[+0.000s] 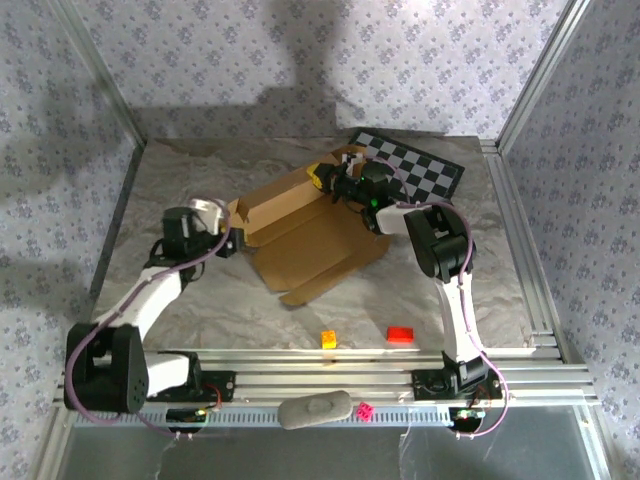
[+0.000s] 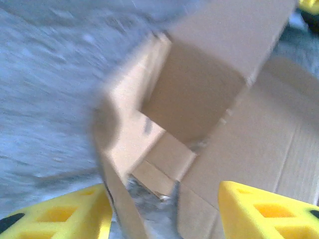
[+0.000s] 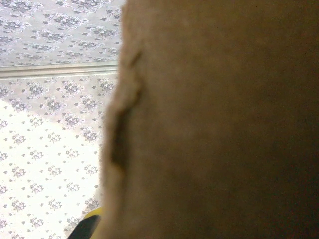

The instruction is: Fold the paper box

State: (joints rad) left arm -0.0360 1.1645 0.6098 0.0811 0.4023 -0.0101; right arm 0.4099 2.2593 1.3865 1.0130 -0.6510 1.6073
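Floral grey wallpaper (image 1: 400,60) lines the back and side walls, with a broad soft shadow (image 1: 300,70) falling across the back panel. The table (image 1: 200,300) below has a marbled grey surface, edged by aluminium rails (image 1: 330,365) along its near and right sides, under bright, even light.

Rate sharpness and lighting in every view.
Top external: sharp and evenly lit, with large soft shadows on the back wall. Left wrist: motion-blurred, edges of the paper box smeared. Right wrist: the box sits close against the lens, dark and unfocused; the wallpaper beside it is washed out toward the bottom.
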